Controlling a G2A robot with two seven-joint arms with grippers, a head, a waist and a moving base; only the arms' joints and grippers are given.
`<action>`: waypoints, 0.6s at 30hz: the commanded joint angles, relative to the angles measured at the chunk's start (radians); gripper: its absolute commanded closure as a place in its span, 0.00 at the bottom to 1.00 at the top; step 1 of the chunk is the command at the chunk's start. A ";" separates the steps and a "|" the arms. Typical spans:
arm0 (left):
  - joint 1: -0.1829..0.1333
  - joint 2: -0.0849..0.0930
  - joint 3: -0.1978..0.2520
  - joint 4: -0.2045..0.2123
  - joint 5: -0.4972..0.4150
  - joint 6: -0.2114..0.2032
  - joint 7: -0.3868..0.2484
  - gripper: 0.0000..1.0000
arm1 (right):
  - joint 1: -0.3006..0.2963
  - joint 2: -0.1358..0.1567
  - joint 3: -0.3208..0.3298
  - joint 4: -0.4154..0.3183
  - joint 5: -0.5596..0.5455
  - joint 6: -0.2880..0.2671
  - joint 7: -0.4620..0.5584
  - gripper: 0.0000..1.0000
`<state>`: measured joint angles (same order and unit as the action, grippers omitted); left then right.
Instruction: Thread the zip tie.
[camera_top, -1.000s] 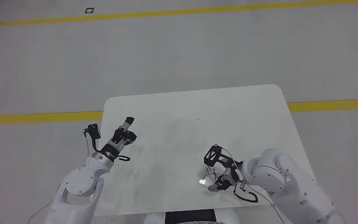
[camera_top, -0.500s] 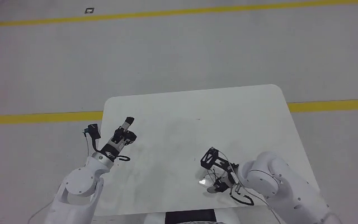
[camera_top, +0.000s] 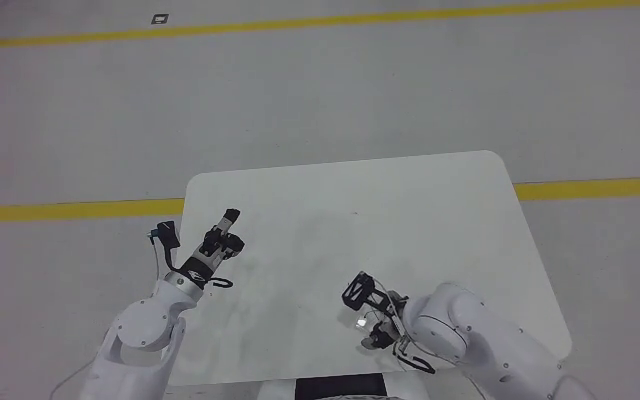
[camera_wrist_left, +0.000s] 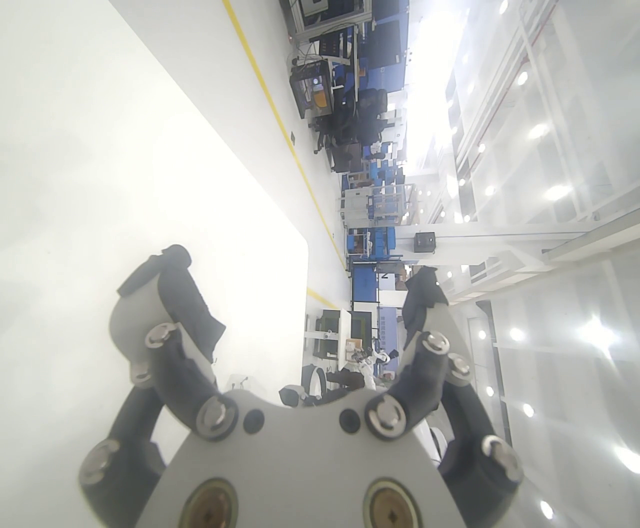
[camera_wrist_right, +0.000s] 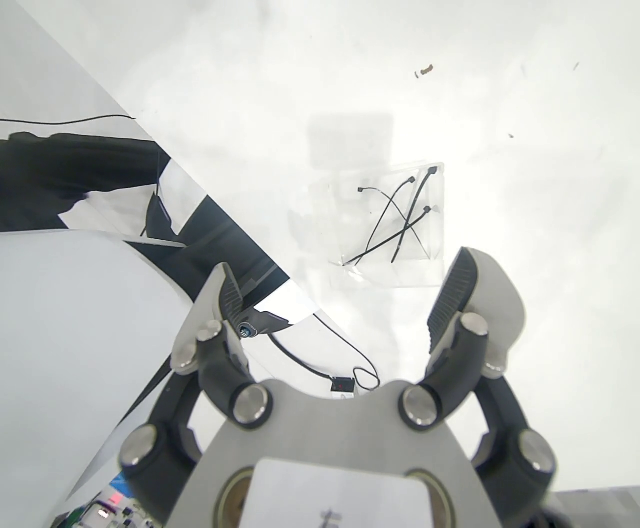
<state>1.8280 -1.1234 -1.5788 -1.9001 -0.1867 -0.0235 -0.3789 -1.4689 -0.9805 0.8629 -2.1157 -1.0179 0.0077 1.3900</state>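
Several black zip ties lie crossed in a clear plastic packet on the white table. My right gripper hovers open just short of the packet, near the table's front edge, with nothing between its fingers. From above, the right gripper sits at the front middle of the table, over a bright glint from the packet. My left gripper is held open and empty above the table's left side, its fingertips pointing away across the table.
The table's front edge runs close beside my right gripper, with black cables and the floor below it. The table's far corner lies ahead of my left gripper. Small specks dot the tabletop.
My right arm has shifted leftward along the front of the table, carrying its open gripper with it. The left arm has stayed still.
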 joint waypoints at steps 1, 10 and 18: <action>0.000 0.000 0.000 0.000 0.000 0.000 0.000 0.00 | 0.012 0.003 -0.026 0.010 -0.013 0.012 0.000 0.00; 0.000 0.000 0.000 0.000 0.000 0.000 0.000 0.00 | 0.014 0.004 -0.030 0.011 -0.015 0.014 0.000 0.00; 0.000 0.000 0.000 0.000 0.000 0.000 0.000 0.00 | 0.020 -0.005 -0.062 0.039 -0.033 0.007 -0.035 0.00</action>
<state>1.8280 -1.1234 -1.5788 -1.9001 -0.1867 -0.0235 -0.3789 -1.4536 -0.9836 0.8051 -2.0801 -1.0486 0.0119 1.3532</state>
